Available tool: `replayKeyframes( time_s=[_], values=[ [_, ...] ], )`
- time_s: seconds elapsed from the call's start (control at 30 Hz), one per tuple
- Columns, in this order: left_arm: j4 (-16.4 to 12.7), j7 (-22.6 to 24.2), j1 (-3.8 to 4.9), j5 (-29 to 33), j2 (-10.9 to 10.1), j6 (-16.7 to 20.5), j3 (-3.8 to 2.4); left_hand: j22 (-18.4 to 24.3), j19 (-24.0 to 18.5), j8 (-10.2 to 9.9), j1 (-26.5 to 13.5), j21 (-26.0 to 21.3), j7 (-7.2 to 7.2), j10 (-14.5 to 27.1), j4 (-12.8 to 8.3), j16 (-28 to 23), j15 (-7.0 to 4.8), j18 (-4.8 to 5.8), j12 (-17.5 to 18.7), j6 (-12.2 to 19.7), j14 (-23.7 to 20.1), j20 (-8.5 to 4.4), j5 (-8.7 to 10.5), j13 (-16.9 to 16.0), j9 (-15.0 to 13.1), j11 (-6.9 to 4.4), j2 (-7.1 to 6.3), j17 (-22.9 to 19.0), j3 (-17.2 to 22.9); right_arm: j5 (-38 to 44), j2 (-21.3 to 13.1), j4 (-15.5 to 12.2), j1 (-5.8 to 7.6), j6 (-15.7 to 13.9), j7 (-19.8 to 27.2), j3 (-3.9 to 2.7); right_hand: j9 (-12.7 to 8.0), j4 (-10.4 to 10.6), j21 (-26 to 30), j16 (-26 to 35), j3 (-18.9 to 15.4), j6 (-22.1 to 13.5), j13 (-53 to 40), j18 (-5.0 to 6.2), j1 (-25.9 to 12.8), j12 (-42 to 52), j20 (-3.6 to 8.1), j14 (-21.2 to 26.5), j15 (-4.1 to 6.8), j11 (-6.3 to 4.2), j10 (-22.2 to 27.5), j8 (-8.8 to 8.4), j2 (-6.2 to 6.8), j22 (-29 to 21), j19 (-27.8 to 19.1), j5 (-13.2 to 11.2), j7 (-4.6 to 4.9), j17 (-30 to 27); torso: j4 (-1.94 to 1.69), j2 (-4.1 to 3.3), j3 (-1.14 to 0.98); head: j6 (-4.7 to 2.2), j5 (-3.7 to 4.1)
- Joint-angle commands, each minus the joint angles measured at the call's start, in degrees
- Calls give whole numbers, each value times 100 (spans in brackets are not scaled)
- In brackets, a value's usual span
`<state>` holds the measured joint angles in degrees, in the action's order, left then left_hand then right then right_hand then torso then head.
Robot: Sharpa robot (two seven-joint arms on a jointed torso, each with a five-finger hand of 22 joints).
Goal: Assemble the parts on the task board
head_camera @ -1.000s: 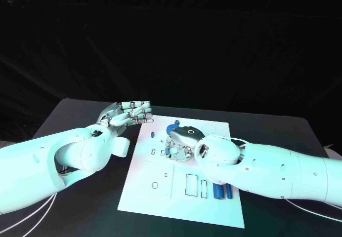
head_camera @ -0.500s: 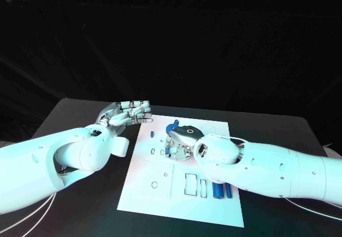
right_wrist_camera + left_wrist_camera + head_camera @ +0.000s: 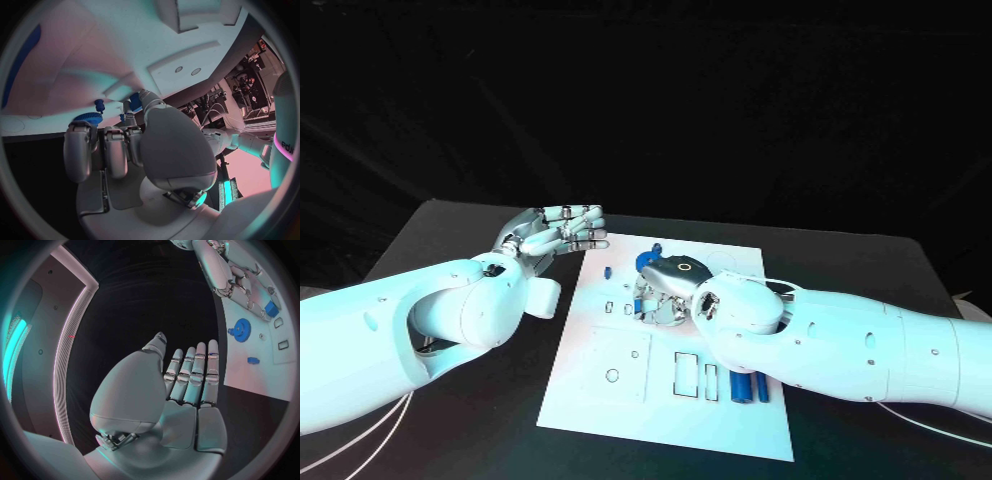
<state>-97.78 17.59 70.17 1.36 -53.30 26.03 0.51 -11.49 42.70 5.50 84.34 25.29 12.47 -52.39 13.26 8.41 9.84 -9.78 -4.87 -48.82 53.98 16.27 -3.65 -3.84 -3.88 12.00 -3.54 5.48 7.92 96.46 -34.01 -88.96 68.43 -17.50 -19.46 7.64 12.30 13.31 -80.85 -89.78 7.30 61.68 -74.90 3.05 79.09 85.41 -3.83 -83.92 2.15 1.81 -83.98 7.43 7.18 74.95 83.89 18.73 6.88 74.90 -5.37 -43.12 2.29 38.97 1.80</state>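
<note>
Right robot hand point(image 3: 664, 290) is keeping its fingers curled above the flat white plastic task board point(image 3: 678, 400); holding anything, I cannot tell. Left robot hand point(image 3: 560, 232) is staying empty, fingers together, above the black worktop point(image 3: 473, 420).

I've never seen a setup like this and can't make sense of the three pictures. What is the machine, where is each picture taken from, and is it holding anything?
It is a robot with two white arms ending in silver many-fingered hands, at a black table. One picture looks down from its head; the two round ones come from cameras behind each wrist. On the table lies the white task board with small blue parts, among them a blue toothed wheel and blue bars. The left hand is beside the board, holding nothing, fingers straight. The right hand is curled down over the board's middle; whether it grips a part cannot be told.
</note>
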Motion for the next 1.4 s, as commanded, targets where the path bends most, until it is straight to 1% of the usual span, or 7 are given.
replayKeyframes(
  time_s=[0.03, 0.47, 0.7, 1.0, 1.07, 1.27, 1.4],
  values=[
    [-8, 23, 2, 10, 5, -59, -4, -8, -49, -19, 46, 22, 225, -19, -30, -26, -4, -30, 18, -7, -18, 9, 34, 1, 3, 5, -2, 6, 7, 82, 4, -2, -10, 56, -60, 7, -14, 6, 34, 22, -56, -74, -973, -60, -64, -26, -57, -584, -53, 52, -141, -51, 5, 799, 13, -38, 5, 1416, -6, 2, 5, -10, 38],
    [2, 7, 2, 10, 5, -65, -4, -11, -56, -27, 35, 28, 231, -9, -28, -31, 0, -30, 28, 0, -24, 10, 35, 3, 4, 10, -7, 6, 8, 80, 1, -38, -10, 36, -78, 7, -44, 68, 117, 41, -191, -209, -889, -40, -216, -104, -118, -574, -112, 117, -54, -125, 133, 754, -36, -102, 68, 1377, 4, -4, -4, -13, 46],
    [4, 3, 2, 10, 7, -67, -4, -11, -56, -27, 35, 28, 231, -9, -28, -31, 0, -30, 28, 0, -24, 10, 35, 3, 4, 10, -7, 6, 8, 81, -11, -55, -10, -37, -99, 7, -65, 233, 182, 35, -552, -396, -809, -25, -435, -175, -170, -577, -161, 172, 33, -197, 259, 727, -71, -85, 120, 1389, 0, -1, -1, -14, 50],
    [45, -189, 2, -122, -3, -245, -4, -13, -65, -32, 13, 33, 234, -6, -19, -33, 1, -27, 33, 2, -24, 12, 38, 3, 5, 12, -13, 8, 3, 52, -226, -315, 5, -784, 30, -15, -99, 355, 190, 12, -1192, -797, -741, -28, -571, -221, -240, -589, -246, 275, 110, -314, 362, 747, -60, -19, 242, 1438, 15, 10, -10, -18, 33],
    [78, -398, 3, -384, -19, -416, -4, -19, -105, -51, -203, 48, 225, -21, 106, -25, -4, -12, 37, 9, 1, 18, 59, 0, 4, 4, -73, 20, -125, -11, -342, -447, 64, -906, 193, -32, -103, 360, 188, -18, -1317, -886, -750, -29, -563, -207, -263, -606, -274, 305, 107, -327, 385, 754, -56, 35, 274, 1501, 25, 16, -12, -17, 44],
    [250, -866, 4, -1270, 5, -724, -4, -128, 153, 24, -504, 310, 54, -642, 293, 309, -230, -77, -223, -213, 631, -42, 68, -97, -30, -203, -78, 199, -512, -1335, -820, -817, 391, -1028, 792, -73, -33, 331, 221, -12, -1230, -683, -839, -17, -406, -113, -273, -602, -256, 266, 19, -170, 118, 744, -70, 23, 216, 1489, 50, 61, -24, -27, 47],
    [405, -1173, 9, -2169, 26, -987, -5, -313, 766, 258, -478, 752, -183, -1393, 286, 677, -540, -55, -508, -766, 1428, -328, 43, -233, -114, -483, 17, 473, -687, -2613, -1240, -1005, 636, -884, 969, -84, 1, 317, 150, -22, -1231, -561, -900, -34, -387, -54, -252, -608, -228, 232, -43, -93, 39, 797, -23, 8, 178, 1510, 84, 98, -51, -32, 34]
  ],
)
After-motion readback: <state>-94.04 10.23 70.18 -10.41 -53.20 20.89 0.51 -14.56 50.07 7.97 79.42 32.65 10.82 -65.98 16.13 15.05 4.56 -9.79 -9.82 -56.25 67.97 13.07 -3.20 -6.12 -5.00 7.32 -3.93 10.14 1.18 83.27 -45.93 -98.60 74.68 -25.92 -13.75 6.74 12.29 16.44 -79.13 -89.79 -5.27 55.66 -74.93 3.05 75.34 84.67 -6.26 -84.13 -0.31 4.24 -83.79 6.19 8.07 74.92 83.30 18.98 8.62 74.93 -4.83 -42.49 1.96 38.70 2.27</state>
